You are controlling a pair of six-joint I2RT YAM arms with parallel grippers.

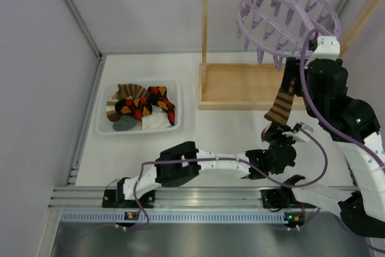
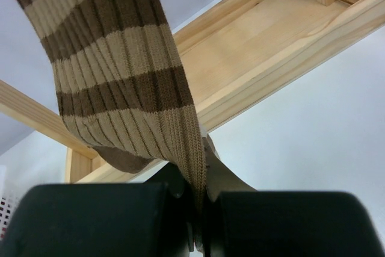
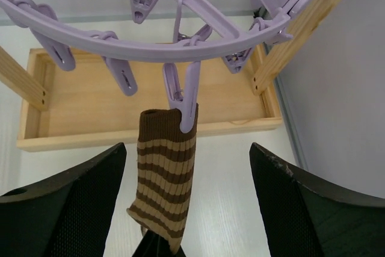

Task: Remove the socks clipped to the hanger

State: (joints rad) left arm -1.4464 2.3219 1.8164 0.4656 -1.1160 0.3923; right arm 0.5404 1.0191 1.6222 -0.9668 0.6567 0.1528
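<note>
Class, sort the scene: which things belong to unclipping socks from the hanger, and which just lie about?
Job: striped sock, pegged; lavender hanger; left gripper, shut on that sock; right gripper, open.
Lying about: wooden rack; white tray; grey sock.

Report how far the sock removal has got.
Done: several socks lie in the white bin. In hand: left gripper shut on the striped sock, right gripper open beside the lavender peg clipping its cuff. Left: freeing this sock; the hanger shows no others.
</note>
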